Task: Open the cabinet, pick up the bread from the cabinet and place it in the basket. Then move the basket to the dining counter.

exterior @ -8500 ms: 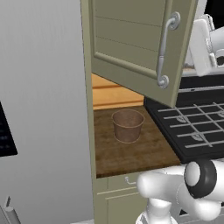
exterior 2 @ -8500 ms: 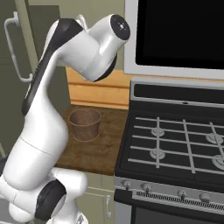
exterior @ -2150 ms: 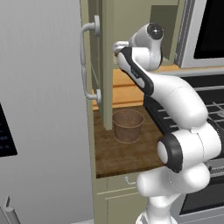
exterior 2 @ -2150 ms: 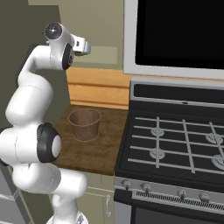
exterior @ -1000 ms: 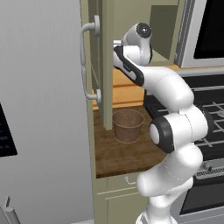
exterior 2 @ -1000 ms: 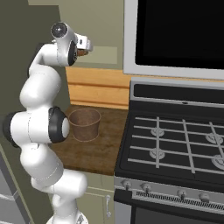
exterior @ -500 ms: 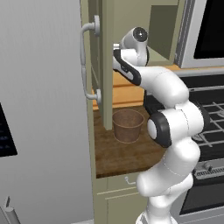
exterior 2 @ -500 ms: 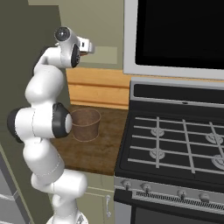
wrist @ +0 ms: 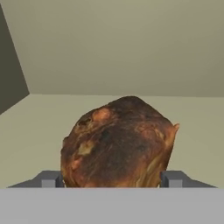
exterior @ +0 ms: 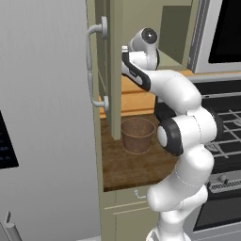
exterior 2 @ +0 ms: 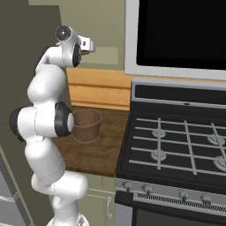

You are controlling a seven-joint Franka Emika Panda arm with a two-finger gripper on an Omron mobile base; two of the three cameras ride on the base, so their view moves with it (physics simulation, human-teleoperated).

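The bread (wrist: 118, 142) sits on the cabinet (wrist: 109, 48) shelf, directly between the hand's (wrist: 113, 179) two fingers, one at each flank. The hand is spread about as wide as the bread; whether it grips yet, I cannot tell. The basket (exterior: 137, 134) stands on the desk (exterior: 136, 164) below, near its back edge.

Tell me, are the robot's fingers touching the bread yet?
Cannot tell. In the hand view the bread sits between the fingertips, its sides right at their inner edges, with no plain gap or contact.
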